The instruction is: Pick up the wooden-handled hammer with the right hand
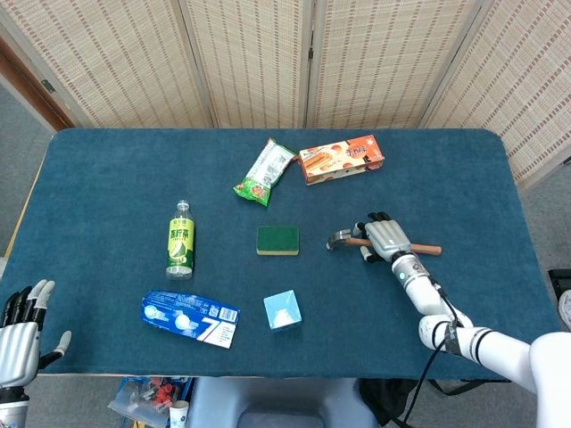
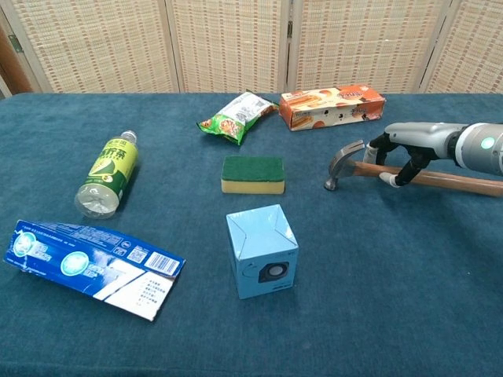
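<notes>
The hammer [image 2: 409, 174] lies flat on the blue tabletop [image 2: 377, 298], right of centre, metal head toward the green sponge [image 2: 252, 173] and wooden handle running out to the right. The right hand [image 2: 401, 148] arches over the handle just behind the head, fingers curved down on either side, not yet closed, holding nothing. This looks like the grasp step: next the fingers should wrap the handle firmly before any lift. Nearest the robot, the left hand [image 1: 20, 330] waits off the tabletop's corner, fingers spread, empty.
</notes>
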Controlling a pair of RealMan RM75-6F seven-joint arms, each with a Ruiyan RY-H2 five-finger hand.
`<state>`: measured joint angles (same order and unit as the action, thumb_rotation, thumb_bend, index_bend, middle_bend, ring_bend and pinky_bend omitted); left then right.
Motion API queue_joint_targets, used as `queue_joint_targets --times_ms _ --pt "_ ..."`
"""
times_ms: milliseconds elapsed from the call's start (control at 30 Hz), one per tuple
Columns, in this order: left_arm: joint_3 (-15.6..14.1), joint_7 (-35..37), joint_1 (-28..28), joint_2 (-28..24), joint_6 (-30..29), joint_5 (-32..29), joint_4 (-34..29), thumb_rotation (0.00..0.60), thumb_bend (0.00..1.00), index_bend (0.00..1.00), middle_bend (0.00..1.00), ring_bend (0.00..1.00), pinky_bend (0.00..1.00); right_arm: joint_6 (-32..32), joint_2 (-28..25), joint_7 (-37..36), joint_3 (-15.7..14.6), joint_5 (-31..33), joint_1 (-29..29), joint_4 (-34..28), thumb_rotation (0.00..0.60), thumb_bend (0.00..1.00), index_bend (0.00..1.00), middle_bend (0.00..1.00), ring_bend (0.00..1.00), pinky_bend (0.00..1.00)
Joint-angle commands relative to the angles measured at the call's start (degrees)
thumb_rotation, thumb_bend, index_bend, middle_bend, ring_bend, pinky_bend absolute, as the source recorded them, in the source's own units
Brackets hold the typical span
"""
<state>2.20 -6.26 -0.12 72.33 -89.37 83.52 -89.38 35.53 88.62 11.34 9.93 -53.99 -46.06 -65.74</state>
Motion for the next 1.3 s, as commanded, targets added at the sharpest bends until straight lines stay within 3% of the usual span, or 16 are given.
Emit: queue_joint_targets --times_ms 33,1300 --pt "0.1 0.2 0.0 0.1 0.0 0.0 0.1 0.6 0.31 0.0 0.0 0.0 0.0 0.0 0.2 0.0 -0.1 0.2 -0.1 0.1 0.6 0.5 0.31 0.4 0.08 0.04" --pt "0.4 2.4 0.6 0.8 0.5 -1.0 2.5 0.6 0.3 0.0 0.0 0.0 0.0 -0.1 1.6 0.7 -1.5 2.8 -1.3 1.6 0.6 0.55 0.41 0.52 0.18 0.04"
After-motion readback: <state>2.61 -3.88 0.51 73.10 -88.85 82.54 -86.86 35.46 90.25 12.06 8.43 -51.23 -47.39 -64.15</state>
